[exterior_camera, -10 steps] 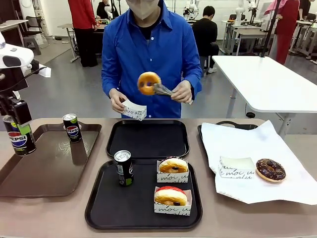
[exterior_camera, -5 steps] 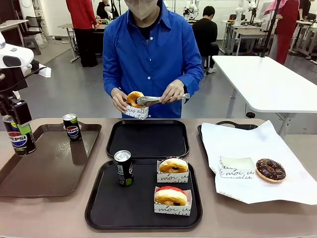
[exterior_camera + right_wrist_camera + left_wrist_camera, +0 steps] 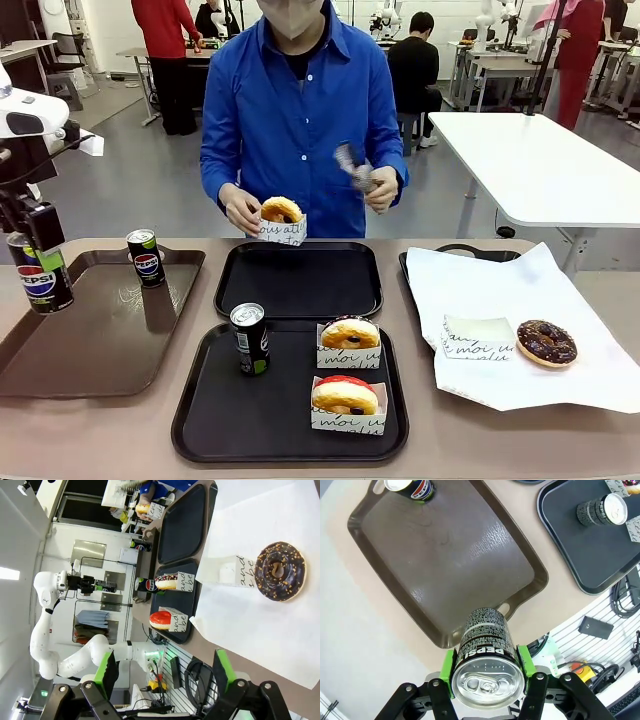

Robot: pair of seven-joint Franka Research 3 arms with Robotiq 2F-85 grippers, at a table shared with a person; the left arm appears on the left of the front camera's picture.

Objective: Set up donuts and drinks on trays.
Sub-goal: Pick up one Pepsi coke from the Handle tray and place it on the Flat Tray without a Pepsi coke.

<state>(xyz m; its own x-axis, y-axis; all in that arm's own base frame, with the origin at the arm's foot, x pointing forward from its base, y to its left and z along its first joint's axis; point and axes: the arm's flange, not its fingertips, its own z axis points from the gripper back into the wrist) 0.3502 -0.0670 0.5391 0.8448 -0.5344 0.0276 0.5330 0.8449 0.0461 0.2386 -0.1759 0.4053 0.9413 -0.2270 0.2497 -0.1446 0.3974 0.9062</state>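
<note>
while a pepsi can [image 3: 487, 645] is gripped between the pads of the left gripper [image 3: 487, 672], raised well to the left of the near black tray [image 3: 205, 410], the right gripper [image 3: 165, 670] is seen wide and empty. beyond that tray, a boxed donut [image 3: 282, 222] is held in the person's hand [image 3: 240, 208] near the far black tray [image 3: 300, 280]. if the can is carried across now, this hand could be hit, and by a tilted release the can could be tipped over.

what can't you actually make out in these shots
- front view: metal tool in the person's raised hand, motion-blurred.
- front view: dark tray, mostly covered by white paper.
- front view: black-and-green can, label too small to read.
- left wrist view: left gripper pad faces, hidden by the Pepsi can it grips.
</note>
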